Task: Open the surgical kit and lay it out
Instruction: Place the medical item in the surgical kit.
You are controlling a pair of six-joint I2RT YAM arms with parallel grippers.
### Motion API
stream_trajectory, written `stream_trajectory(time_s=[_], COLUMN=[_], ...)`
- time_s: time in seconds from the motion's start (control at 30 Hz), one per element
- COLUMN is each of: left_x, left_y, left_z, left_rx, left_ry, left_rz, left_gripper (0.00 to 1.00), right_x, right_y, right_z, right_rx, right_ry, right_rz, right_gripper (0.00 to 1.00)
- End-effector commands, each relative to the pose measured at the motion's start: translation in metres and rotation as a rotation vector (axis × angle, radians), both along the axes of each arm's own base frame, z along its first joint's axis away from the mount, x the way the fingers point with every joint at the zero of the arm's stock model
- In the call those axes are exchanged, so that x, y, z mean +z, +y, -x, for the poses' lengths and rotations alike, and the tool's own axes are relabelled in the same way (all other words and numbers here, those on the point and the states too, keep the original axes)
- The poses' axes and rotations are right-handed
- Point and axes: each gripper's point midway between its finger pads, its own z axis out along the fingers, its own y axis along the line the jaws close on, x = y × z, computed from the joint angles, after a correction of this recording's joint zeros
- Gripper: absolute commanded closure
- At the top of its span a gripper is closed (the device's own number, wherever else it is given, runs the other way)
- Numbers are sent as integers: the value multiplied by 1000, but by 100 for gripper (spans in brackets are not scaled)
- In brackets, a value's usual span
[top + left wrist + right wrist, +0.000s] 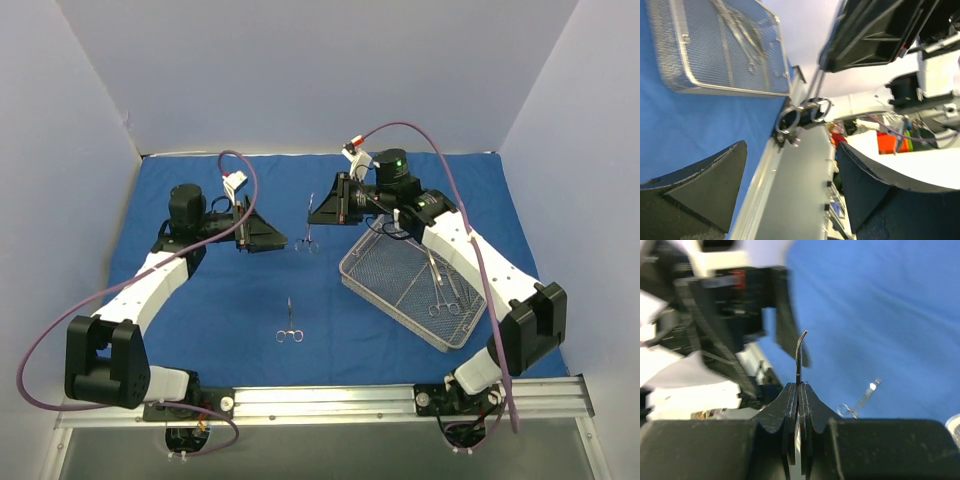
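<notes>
Progress: partial. The cloth [200, 330] lies spread on the table. One forceps [289, 331] is laid out on it. Other instruments [445, 290] remain in the tray [372, 283]. The right gripper [799, 388] is clamped on a second forceps [308, 228], left of the tray. The left gripper [268, 234] stands wide and empty, just beside it.

white walls [320, 70]: top, left, right of frame | aluminium rail [330, 400]: across bottom | grey tabletop [320, 452]: bottom edge | orange object [887, 142]: right of centre, left wrist view
</notes>
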Motion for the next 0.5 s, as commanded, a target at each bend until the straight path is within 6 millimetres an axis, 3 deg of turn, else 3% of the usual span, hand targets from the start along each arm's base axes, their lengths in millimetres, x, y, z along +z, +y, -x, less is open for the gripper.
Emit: stream_trajectory(time_s=[0.0,0.03,0.23,0.47], left_x=[41,43,52,55], left_y=[-6,-9,-19,-28], left_z=[17,21,36,43], left_rx=[-94,-110,-183,-211], left_ry=[-169,-178,-216,-218], left_rz=[88,91,125,138], left_gripper=[18,18,18,26], right_x=[46,55,54,54], right_y=[5,5,7,7], right_z=[18,18,22,22], right_rx=[101,108,129,131], right_ry=[-96,-126,-105,-107], right_rz=[-135,-160,-188,-200], right_gripper=[100,100,100,100])
